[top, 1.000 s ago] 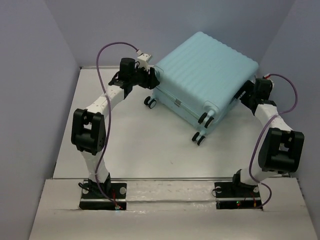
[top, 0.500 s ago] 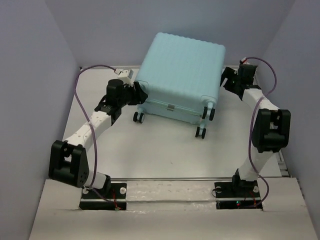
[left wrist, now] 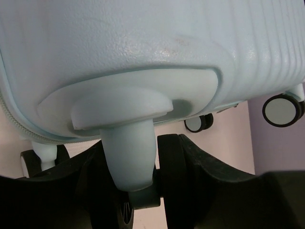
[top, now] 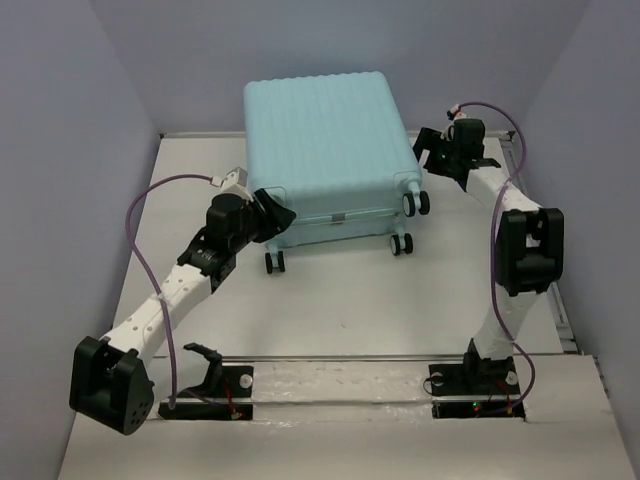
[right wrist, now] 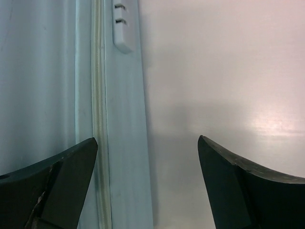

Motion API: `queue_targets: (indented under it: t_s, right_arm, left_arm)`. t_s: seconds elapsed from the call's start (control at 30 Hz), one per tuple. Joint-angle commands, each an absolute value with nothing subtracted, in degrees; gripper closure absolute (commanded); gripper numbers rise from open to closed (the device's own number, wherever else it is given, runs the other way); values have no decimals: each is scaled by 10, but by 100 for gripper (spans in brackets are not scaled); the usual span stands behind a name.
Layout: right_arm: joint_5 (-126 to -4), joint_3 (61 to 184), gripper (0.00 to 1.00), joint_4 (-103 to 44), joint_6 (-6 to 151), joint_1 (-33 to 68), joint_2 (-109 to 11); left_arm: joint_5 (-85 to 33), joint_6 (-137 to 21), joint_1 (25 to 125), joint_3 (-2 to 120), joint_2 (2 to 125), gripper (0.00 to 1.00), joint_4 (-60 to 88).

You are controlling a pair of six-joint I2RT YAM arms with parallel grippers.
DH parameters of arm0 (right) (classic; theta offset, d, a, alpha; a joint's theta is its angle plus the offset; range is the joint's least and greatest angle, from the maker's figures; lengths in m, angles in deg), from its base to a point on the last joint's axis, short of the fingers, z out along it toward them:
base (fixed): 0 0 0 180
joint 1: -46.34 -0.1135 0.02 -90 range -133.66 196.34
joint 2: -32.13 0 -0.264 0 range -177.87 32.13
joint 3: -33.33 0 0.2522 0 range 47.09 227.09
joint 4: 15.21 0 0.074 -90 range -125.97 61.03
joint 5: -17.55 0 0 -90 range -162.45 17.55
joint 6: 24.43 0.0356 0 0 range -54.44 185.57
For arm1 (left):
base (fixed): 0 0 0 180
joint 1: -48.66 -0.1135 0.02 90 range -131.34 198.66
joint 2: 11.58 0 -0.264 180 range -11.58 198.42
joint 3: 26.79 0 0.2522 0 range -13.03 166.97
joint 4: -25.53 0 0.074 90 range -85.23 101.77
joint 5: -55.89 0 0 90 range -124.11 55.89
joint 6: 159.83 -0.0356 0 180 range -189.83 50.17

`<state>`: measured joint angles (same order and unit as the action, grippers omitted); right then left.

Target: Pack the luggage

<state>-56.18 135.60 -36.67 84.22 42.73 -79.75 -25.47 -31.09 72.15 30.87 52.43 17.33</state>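
The luggage (top: pixel 325 140), a pale aqua ribbed hard-shell suitcase, lies closed and flat at the back of the table, wheels toward the arms. My left gripper (top: pixel 272 213) is shut on the spinner wheel at its near left corner; the left wrist view shows the wheel's aqua stalk (left wrist: pixel 129 152) and black wheel (left wrist: pixel 171 167) between my fingers (left wrist: pixel 224 186), under the shell (left wrist: pixel 143 47). My right gripper (top: pixel 427 147) stands open beside the luggage's right side. In the right wrist view the right gripper (right wrist: pixel 147 143) straddles the zipper seam (right wrist: pixel 97 95) and bare table (right wrist: pixel 214 71), holding nothing.
Three other wheels (top: pixel 275 262), (top: pixel 402 243), (top: pixel 415 203) show along the luggage's near edge. Purple walls close in the white table (top: pixel 330 310) on the left, right and back. A metal rail (top: pixel 340 357) crosses the near edge by the arm bases.
The luggage has swung counter-clockwise and leftward, so its wheeled edge now faces the arms. My left gripper came nearer with the wheel. My right gripper moved farther back and opened wider.
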Motion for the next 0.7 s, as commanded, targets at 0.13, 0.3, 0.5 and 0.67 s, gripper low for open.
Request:
queue_targets:
  t_s: [0.13,0.3,0.5,0.67]
  right_arm:
    - [-506,1179,3,-399,830,266,-563]
    - [-644,1064,6,-399,834,273,-423]
    - [-701,837,73,-299,870,273,-205]
    - [-548,658,91,-77,936,273,-128]
  left_arm:
    - [-84,-259,807,277,463,94,404]
    - [-99,-217,807,259,439,94,437]
    - [-99,-172,807,250,414,94,471]
    - [-89,-161,809,248,407,94,483]
